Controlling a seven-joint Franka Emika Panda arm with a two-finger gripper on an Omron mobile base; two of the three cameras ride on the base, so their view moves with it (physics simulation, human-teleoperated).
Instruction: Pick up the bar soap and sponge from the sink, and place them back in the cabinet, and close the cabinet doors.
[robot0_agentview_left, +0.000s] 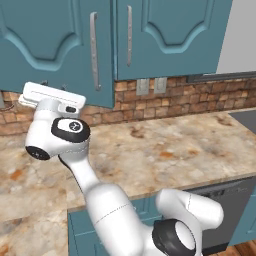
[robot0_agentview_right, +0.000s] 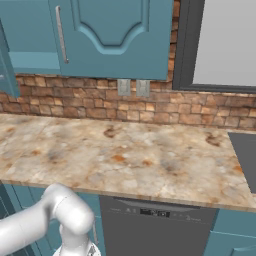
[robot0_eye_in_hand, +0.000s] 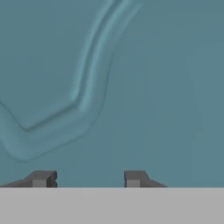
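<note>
The arm rises from the base and bends up toward the cabinet doors (robot0_agentview_left: 100, 45), its white hand lying against the lower edge of the left-hand door, which in the left base view hangs lower than the door beside it and seems to stand out toward the camera, so it looks partly swung out. In the hand view the tool (robot0_eye_in_hand: 86, 178) points straight at a teal door face, very close, with the raised arched moulding (robot0_eye_in_hand: 87, 87) curving across the upper left of that face. The two dark fingertips (robot0_eye_in_hand: 43, 178) stand apart with bare teal panel showing between them; nothing is seen held there, and the tool is open. Each door carries a long vertical silver bar handle (robot0_agentview_left: 93, 50), the left door's handle just above the hand. Below the doors runs a brick backsplash (robot0_agentview_right: 150, 107) with two grey outlet plates (robot0_agentview_right: 133, 87) just under the right-hand door's lower edge. Under the brick spreads the marbled beige counter (robot0_agentview_right: 125, 155), and under the counter's front edge sits a dark dishwasher front (robot0_agentview_right: 155, 230). To the right of the doors is a pale window (robot0_agentview_right: 225, 42) in a dark frame.
</note>
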